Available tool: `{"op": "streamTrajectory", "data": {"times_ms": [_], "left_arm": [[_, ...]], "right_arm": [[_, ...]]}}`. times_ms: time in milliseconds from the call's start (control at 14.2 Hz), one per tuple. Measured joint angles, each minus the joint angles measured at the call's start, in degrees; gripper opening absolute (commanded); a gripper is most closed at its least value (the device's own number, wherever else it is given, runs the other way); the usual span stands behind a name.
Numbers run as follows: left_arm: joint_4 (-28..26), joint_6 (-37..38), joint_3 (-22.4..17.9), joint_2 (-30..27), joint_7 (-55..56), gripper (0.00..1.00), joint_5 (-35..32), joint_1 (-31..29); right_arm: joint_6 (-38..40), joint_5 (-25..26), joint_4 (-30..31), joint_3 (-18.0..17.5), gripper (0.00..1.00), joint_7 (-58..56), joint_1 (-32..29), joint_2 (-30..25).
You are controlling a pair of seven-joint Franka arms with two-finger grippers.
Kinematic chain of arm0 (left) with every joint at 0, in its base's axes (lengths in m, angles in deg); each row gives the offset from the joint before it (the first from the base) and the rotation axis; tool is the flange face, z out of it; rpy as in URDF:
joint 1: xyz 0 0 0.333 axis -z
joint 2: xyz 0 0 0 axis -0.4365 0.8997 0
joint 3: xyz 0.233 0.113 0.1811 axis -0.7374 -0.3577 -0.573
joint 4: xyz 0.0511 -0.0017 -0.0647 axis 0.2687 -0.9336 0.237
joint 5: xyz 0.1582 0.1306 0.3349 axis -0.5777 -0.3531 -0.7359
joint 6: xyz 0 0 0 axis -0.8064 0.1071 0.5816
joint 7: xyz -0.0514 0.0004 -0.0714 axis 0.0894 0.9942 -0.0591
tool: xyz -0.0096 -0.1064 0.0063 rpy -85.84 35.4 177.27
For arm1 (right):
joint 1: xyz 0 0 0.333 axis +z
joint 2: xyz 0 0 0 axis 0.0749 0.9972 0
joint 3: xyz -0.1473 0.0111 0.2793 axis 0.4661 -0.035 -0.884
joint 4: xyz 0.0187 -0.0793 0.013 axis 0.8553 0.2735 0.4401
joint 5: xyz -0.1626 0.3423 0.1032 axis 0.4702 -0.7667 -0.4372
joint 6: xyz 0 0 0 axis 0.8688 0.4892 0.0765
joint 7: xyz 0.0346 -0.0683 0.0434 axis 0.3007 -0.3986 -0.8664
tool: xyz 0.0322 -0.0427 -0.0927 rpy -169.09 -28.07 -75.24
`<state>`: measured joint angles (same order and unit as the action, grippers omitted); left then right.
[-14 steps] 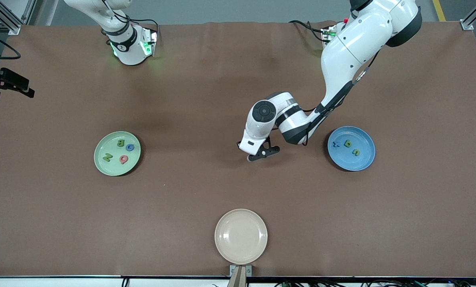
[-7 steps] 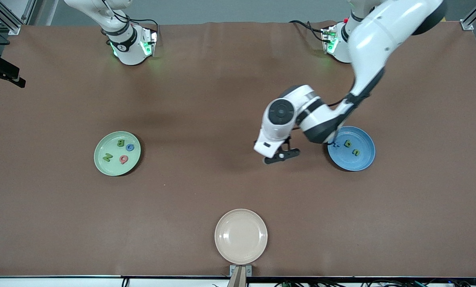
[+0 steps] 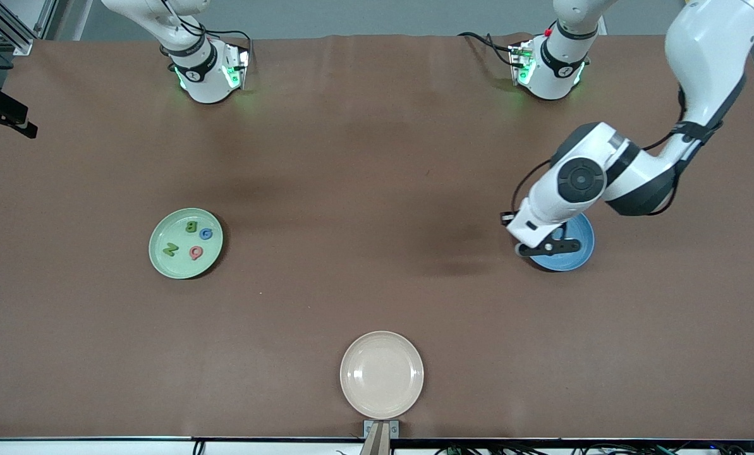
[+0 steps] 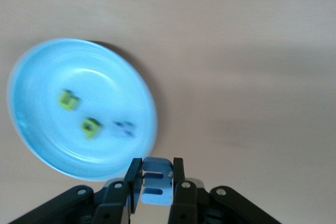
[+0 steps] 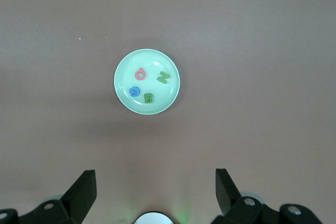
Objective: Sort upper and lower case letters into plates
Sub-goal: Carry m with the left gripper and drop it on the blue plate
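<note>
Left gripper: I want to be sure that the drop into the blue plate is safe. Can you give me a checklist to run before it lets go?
1. Left gripper shut on the blue letter: ok.
2. Left gripper over the blue plate: not yet in the front view.
3. Bare room in the blue plate beside the three letters already there: ok.
4. Whether the held letter is lower case like those: cannot tell.
5. Right gripper open, waiting high at the left edge of the table, out of the way: ok.
</note>
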<state>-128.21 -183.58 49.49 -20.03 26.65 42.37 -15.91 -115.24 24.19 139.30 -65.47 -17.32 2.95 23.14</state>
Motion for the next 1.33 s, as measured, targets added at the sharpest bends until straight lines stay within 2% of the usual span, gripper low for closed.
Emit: {"op": "streamTrajectory", "data": {"times_ms": [281,491,632,702,772,842,912,1333], "left_arm": [[-9.3,-9.5,0.4,0.7,-2.7,0.14,-10.6,-9.2],[-10.9,-12.5,-1.1,3.6,-2.7,0.16,-18.6,-11.1],[-10.7,-14.6,-2.9,5.3,-2.7,0.18,-21.4,-10.8],[-10.5,-15.1,-3.7,5.9,-2.7,0.25,-21.9,-10.4],[-10.0,-15.6,-4.8,6.1,-2.7,0.44,-22.0,-9.3],[-9.5,-16.0,-5.9,6.2,-2.7,0.88,-22.0,-8.0],[-8.9,-16.0,-6.6,6.2,-2.7,1.00,-22.0,-6.7],[-6.7,-15.9,-6.9,6.2,-2.7,1.00,-22.0,-3.8]], "right_arm": [[0.1,0.0,0.0,-1.0,1.00,1.8,0.1,0.0],[0.1,0.0,0.0,-1.3,1.00,1.9,0.1,0.0],[0.1,-0.6,0.0,-1.2,1.00,2.0,0.1,0.0],[0.1,-1.0,0.0,-1.1,1.00,2.0,0.1,0.0],[0.1,-1.2,0.0,-0.9,1.00,2.0,0.1,0.0],[0.1,-1.2,0.0,-0.8,1.00,2.0,0.0,0.0],[0.1,-1.2,0.0,-0.7,1.00,2.0,0.0,0.0],[0.2,-1.0,0.0,-0.6,1.00,2.0,0.1,0.0]]}}
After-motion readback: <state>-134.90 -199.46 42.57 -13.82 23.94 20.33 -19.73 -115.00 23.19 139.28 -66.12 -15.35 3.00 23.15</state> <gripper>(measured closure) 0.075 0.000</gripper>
